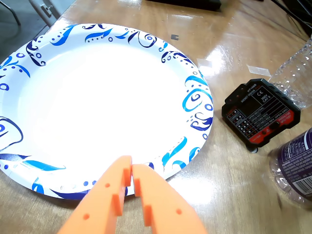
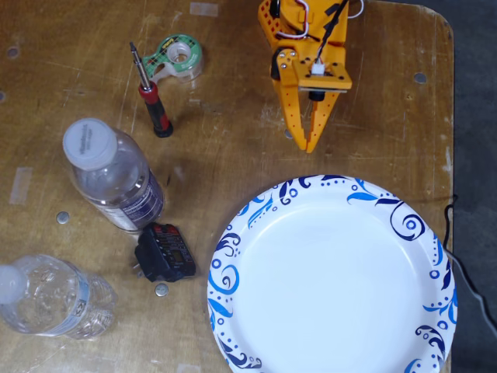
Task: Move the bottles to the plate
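The plate [image 2: 334, 280] is white with blue swirls and dots round its rim. The 2 clear bottles have white caps: one [image 2: 112, 179] wears a dark label, the other [image 2: 50, 299] a pale blue one. The fingers [image 2: 311, 128] are orange, the surface [image 2: 217, 148] brown wood.

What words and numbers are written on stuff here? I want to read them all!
"SOCKET TESTER" reads on the black socket tester in the wrist view; the rest of its print is too small.
The dark-label bottle has white print, too blurred to read.
The crinkled bottle label shows nothing readable.
The plate, tape dispenser and screwdriver carry no words.
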Controlling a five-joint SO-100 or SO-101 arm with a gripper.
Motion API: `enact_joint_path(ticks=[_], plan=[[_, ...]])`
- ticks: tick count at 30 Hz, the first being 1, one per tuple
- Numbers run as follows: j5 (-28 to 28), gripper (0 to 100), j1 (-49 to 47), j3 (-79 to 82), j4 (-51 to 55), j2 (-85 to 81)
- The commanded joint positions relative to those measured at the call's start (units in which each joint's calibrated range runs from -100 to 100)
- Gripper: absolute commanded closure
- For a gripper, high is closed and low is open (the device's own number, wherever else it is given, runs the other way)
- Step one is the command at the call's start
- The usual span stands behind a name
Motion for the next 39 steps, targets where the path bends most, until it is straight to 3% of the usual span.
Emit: enact_joint_path(ticks=[1, 21, 33, 39], plan=[[0.5, 98, 10.7, 2.3, -5.7, -0.3], [0.5, 98, 10.2, 2.1, -6.1, -0.3], [0.5, 98, 9.9, 2.2, -13.0, -0.3], [0.0, 98, 12.9, 2.1, -23.7, -0.3]])
